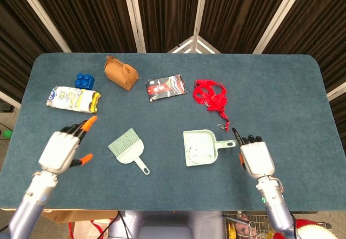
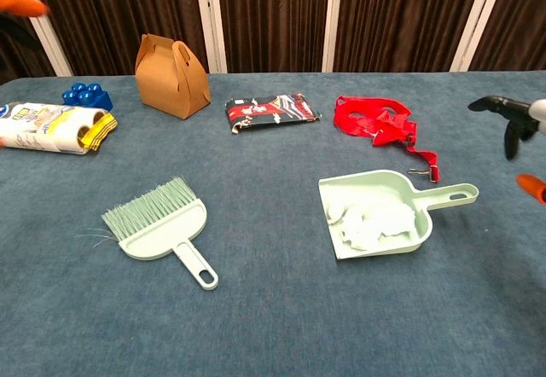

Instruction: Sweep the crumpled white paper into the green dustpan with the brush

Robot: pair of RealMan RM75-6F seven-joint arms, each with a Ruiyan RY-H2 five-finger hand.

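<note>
The pale green dustpan (image 1: 201, 147) (image 2: 381, 211) lies flat near the table's middle with crumpled white paper (image 2: 368, 222) (image 1: 194, 152) inside it. The matching green brush (image 1: 128, 148) (image 2: 160, 225) lies alone on the cloth to its left, bristles pointing away from me. My left hand (image 1: 63, 148) hovers open well left of the brush, fingers spread; the chest view catches only an orange fingertip (image 2: 23, 3). My right hand (image 1: 255, 156) is open just right of the dustpan's handle, holding nothing; its fingertips (image 2: 510, 121) show at the chest view's right edge.
Along the far side lie a blue block (image 1: 84, 80), a white and yellow packet (image 1: 73, 99), a brown paper box (image 1: 120, 73), a dark printed pouch (image 1: 166, 87) and a red strap (image 1: 211, 96) that trails toward the dustpan's handle.
</note>
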